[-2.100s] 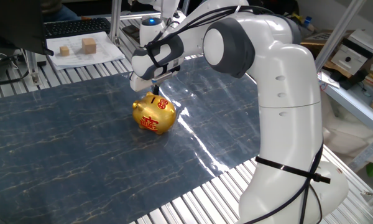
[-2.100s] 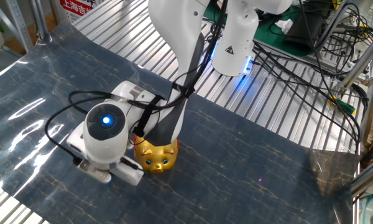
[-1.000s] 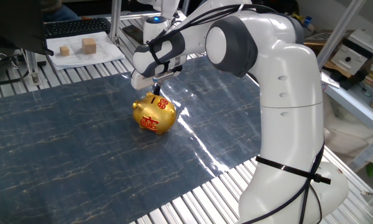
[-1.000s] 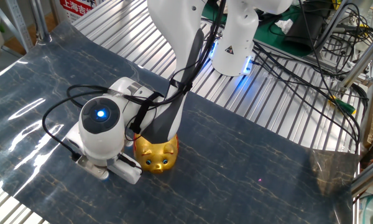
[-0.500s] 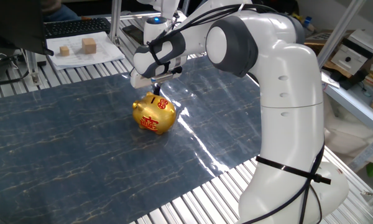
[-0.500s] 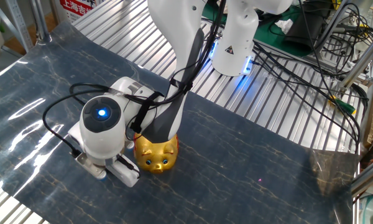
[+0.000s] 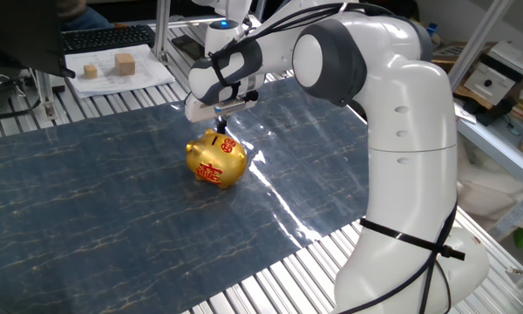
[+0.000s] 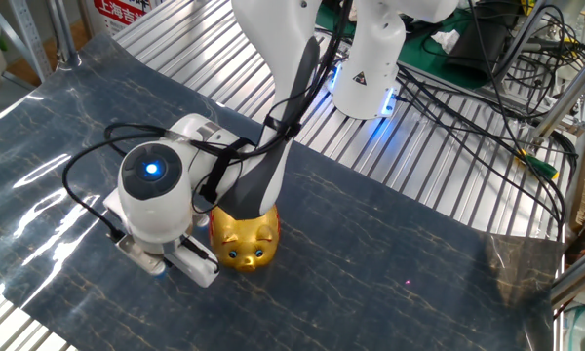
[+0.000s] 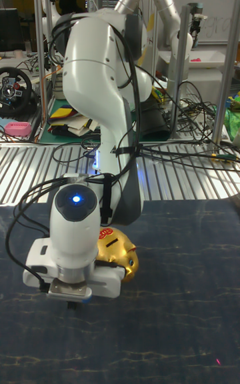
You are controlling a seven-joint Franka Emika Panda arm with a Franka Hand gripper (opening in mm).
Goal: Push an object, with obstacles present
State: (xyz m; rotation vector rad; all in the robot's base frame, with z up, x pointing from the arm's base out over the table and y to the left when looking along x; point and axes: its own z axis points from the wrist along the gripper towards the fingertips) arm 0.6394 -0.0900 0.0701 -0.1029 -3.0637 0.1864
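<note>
You see the gold piggy bank (image 7: 216,160) upright on the dark blue mat (image 7: 87,201), near its middle. The gripper (image 7: 220,122) hangs low beside the bank's far side. Far left, two wooden blocks (image 7: 109,66) sit on white paper (image 7: 139,77).

Arm bent low, tool (image 7: 219,123) pointing down, jaws shut.

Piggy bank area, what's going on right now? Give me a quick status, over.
Tool low beside gold piggy bank, shut. Small cube to push not visible on the mat. Piggy bank sits upright on the blue mat, right next to the tool.
</note>
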